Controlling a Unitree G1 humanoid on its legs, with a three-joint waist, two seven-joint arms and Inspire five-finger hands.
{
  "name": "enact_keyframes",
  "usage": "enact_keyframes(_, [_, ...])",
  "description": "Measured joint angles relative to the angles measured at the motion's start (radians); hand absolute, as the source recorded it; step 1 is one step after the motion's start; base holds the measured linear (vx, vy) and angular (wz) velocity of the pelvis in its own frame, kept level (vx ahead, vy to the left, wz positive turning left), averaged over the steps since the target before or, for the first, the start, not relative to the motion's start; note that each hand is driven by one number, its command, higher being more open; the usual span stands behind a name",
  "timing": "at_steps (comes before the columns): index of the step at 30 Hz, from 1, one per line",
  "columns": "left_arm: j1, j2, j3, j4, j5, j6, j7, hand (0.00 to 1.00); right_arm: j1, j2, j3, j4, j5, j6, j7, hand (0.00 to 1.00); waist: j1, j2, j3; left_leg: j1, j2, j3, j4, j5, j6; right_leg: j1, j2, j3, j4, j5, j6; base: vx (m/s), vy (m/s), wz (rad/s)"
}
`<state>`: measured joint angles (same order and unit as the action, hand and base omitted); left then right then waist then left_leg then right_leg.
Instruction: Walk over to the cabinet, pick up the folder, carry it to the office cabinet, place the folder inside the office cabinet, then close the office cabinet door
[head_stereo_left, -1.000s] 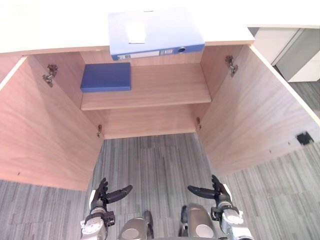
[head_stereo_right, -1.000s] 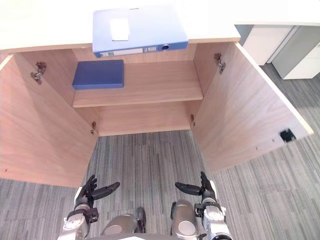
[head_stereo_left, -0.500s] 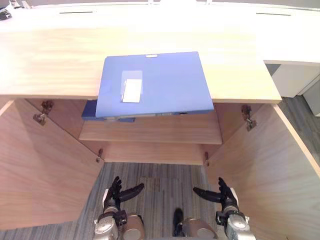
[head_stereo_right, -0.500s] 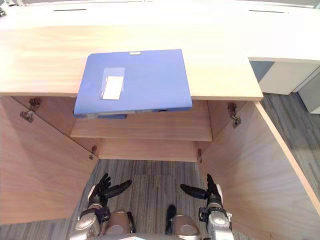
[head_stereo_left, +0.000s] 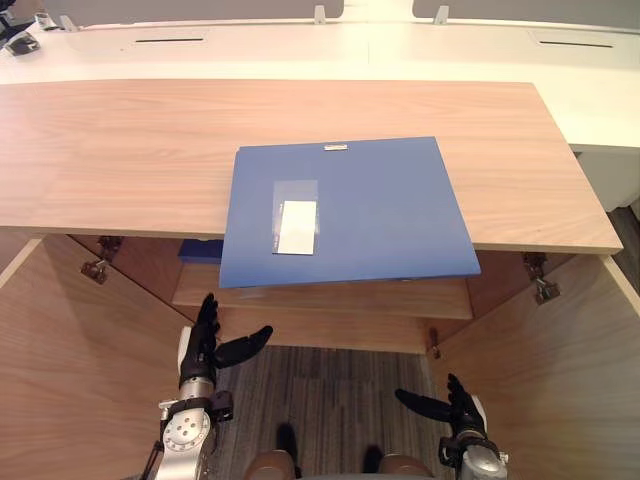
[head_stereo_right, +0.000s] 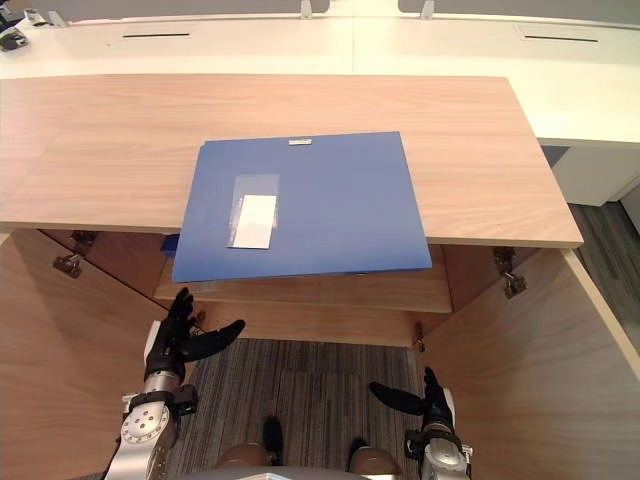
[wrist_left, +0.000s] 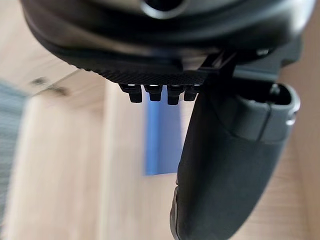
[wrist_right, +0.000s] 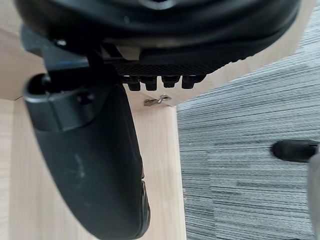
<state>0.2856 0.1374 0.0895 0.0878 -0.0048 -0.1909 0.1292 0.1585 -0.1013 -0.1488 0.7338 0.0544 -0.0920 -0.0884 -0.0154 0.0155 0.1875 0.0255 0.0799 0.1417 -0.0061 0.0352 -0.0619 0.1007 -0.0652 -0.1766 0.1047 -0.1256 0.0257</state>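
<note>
The flat blue plastic folder (head_stereo_left: 345, 210) lies on the light wooden counter (head_stereo_left: 120, 150), its near edge overhanging the front, which likely leaves room for fingers beneath. The left hand (head_stereo_left: 205, 345) and right hand (head_stereo_left: 455, 405) hang below it, fingers spread and empty. On the wooden shelf (head_stereo_left: 400, 300) of the open cabinet (head_stereo_left: 70, 380) rests a smaller dark blue flat object (head_stereo_left: 200, 250).

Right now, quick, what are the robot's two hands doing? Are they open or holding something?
Left hand: open, holding nothing.
Right hand: open, holding nothing.
</note>
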Motion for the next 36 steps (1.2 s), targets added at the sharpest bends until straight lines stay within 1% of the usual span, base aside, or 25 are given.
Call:
enact_keyframes(2, [0.022, 0.000, -0.004, -0.059, 0.027, -0.014, 0.017, 1.00, 0.002, -0.001, 0.000, 0.003, -0.001, -0.008, -0.001, 1.00, 0.000, 0.001, -0.003, 0.010, -0.001, -0.006, -0.003, 0.003, 0.000, 0.011, 0.000, -0.004, 0.000, 0.000, 0.000, -0.05, -0.015, 0.09])
enact_keyframes(7, [0.072, 0.017, -0.045, -0.240, 0.125, -0.045, 0.066, 1.00, 0.009, -0.009, 0.011, 0.003, -0.018, -0.012, -0.006, 1.00, 0.002, 0.004, -0.017, 0.018, -0.011, -0.025, -0.041, 0.039, 0.007, 0.011, -0.005, -0.017, 0.000, 0.000, 0.000, -0.09, -0.005, 0.11])
enact_keyframes(10, [0.087, 0.058, -0.096, -0.355, 0.174, -0.076, 0.071, 1.00, 0.011, -0.023, 0.044, 0.015, -0.020, -0.015, -0.009, 1.00, -0.002, 0.012, -0.034, 0.025, -0.020, -0.040, -0.082, 0.065, 0.007, 0.010, -0.009, -0.016, -0.007, -0.008, 0.011, -0.13, 0.009, 0.13])
enact_keyframes(12, [0.088, 0.076, -0.123, -0.405, 0.226, -0.091, 0.077, 1.00, 0.012, -0.026, 0.058, 0.032, -0.028, -0.018, -0.011, 1.00, -0.003, 0.015, -0.037, 0.027, -0.021, -0.046, -0.086, 0.066, 0.005, 0.010, -0.009, -0.017, -0.008, -0.009, 0.014, -0.13, 0.007, 0.10])
enact_keyframes(13, [0.088, 0.094, -0.139, -0.430, 0.258, -0.102, 0.079, 1.00, 0.013, -0.030, 0.071, 0.049, -0.041, -0.019, -0.013, 1.00, -0.003, 0.018, -0.048, 0.027, -0.021, -0.046, -0.087, 0.067, 0.004, 0.009, -0.008, -0.017, -0.009, -0.013, 0.020, -0.08, 0.005, 0.02])
enact_keyframes(16, [0.087, 0.136, -0.170, -0.486, 0.329, -0.116, 0.099, 1.00, 0.014, -0.036, 0.096, 0.061, -0.049, -0.019, -0.016, 1.00, -0.009, 0.020, -0.061, 0.027, -0.019, -0.046, -0.086, 0.072, 0.000, 0.009, -0.006, -0.014, -0.009, -0.010, 0.019, -0.04, -0.001, 0.00])
enact_keyframes(17, [0.082, 0.152, -0.182, -0.497, 0.364, -0.124, 0.109, 1.00, 0.017, -0.036, 0.097, 0.062, -0.053, -0.019, -0.016, 1.00, -0.011, 0.020, -0.068, 0.026, -0.018, -0.045, -0.086, 0.075, 0.004, 0.009, -0.005, -0.012, -0.012, -0.006, 0.017, 0.01, -0.010, -0.05])
enact_keyframes(20, [0.067, 0.173, -0.196, -0.510, 0.463, -0.123, 0.122, 1.00, 0.019, -0.039, 0.098, 0.062, -0.057, -0.022, -0.018, 1.00, -0.015, 0.019, -0.082, 0.028, -0.016, -0.035, -0.082, 0.077, 0.008, 0.014, 0.000, 0.001, -0.018, 0.004, 0.015, 0.04, -0.013, -0.10])
enact_keyframes(22, [0.039, 0.183, -0.218, -0.510, 0.565, -0.118, 0.153, 1.00, 0.020, -0.046, 0.098, 0.062, -0.057, -0.031, -0.021, 1.00, -0.016, 0.017, -0.082, 0.034, -0.014, -0.022, -0.081, 0.077, 0.008, 0.014, 0.006, 0.013, -0.018, 0.008, 0.013, 0.02, -0.022, -0.16])
enact_keyframes(24, [0.025, 0.185, -0.224, -0.510, 0.601, -0.115, 0.159, 1.00, 0.020, -0.047, 0.098, 0.063, -0.057, -0.031, -0.021, 1.00, -0.021, 0.017, -0.083, 0.035, -0.014, -0.019, -0.081, 0.077, 0.008, 0.014, 0.006, 0.017, -0.018, 0.009, 0.014, -0.01, -0.009, -0.08])
enact_keyframes(25, [0.011, 0.190, -0.235, -0.510, 0.640, -0.103, 0.172, 1.00, 0.020, -0.047, 0.099, 0.065, -0.057, -0.032, -0.022, 1.00, -0.024, 0.017, -0.083, 0.037, -0.013, -0.015, -0.082, 0.077, 0.008, 0.014, 0.007, 0.021, -0.018, 0.010, 0.013, -0.02, -0.003, -0.10])
enact_keyframes(31, [-0.053, 0.196, -0.283, -0.506, 0.750, -0.055, 0.193, 1.00, 0.045, -0.047, 0.127, 0.080, -0.056, -0.032, -0.015, 1.00, -0.029, 0.015, -0.088, 0.044, -0.006, 0.013, -0.087, 0.075, 0.007, 0.004, 0.012, 0.055, -0.018, 0.016, 0.012, -0.05, 0.003, -0.15])
enact_keyframes(34, [-0.104, 0.201, -0.295, -0.442, 0.785, -0.043, 0.194, 1.00, 0.053, -0.047, 0.134, 0.082, -0.054, -0.030, -0.012, 1.00, -0.035, 0.016, -0.093, 0.048, -0.007, 0.015, -0.088, 0.075, 0.008, 0.002, 0.011, 0.057, -0.018, 0.018, 0.013, -0.02, 0.003, -0.04])
enact_keyframes(35, [-0.121, 0.201, -0.295, -0.407, 0.810, -0.027, 0.194, 1.00, 0.051, -0.046, 0.137, 0.081, -0.050, -0.030, -0.007, 1.00, -0.041, 0.015, -0.096, 0.048, -0.007, 0.015, -0.088, 0.075, 0.008, 0.001, 0.011, 0.058, -0.022, 0.018, 0.013, 0.00, 0.000, 0.00])
enact_keyframes(36, [-0.132, 0.201, -0.295, -0.379, 0.835, -0.011, 0.193, 0.00, 0.050, -0.046, 0.137, 0.080, -0.048, -0.030, -0.002, 1.00, -0.044, 0.015, -0.100, 0.048, -0.008, 0.016, -0.088, 0.075, 0.008, 0.000, 0.011, 0.059, -0.025, 0.019, 0.013, 0.00, 0.000, 0.00])
